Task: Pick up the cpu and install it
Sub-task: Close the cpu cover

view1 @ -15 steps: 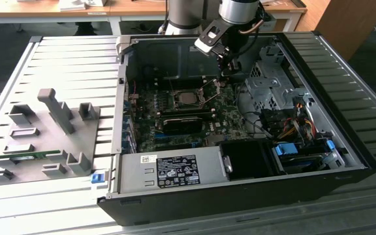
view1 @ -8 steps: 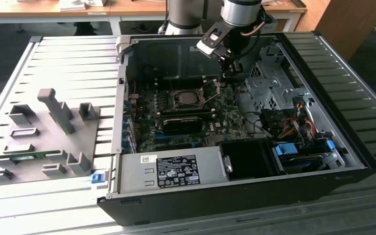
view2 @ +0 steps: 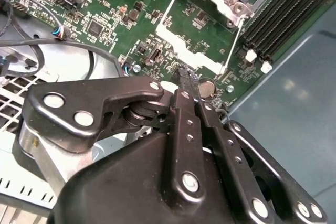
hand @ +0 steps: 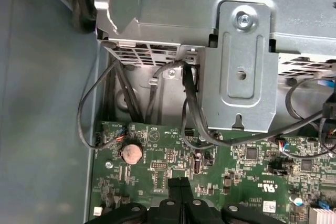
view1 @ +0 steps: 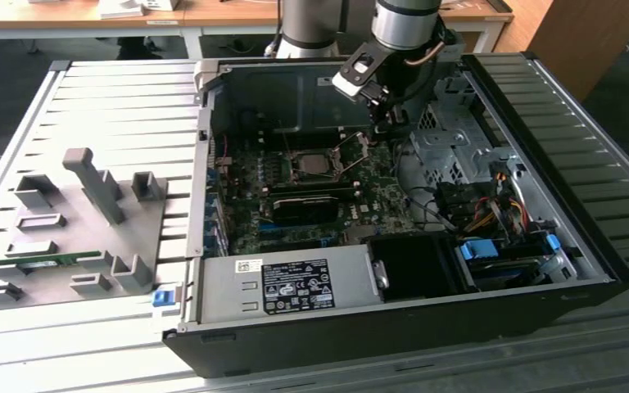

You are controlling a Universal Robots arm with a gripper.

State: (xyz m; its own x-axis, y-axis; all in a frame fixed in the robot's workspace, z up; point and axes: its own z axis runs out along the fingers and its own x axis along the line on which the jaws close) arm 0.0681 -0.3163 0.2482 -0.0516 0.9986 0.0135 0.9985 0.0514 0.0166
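1. The cpu [view1: 317, 164] lies flat in its socket on the green board [view2: 105, 19] inside the computer case [view1: 402, 344], silver top up.
2. It looks light, thin and stiff, with a slick metal lid and probably delicate contacts underneath. The safest hold would be on opposite edges of the rim.
3. The hand [view2: 185, 77] hovers over the board near the socket, with its fingers pressed together on nothing.
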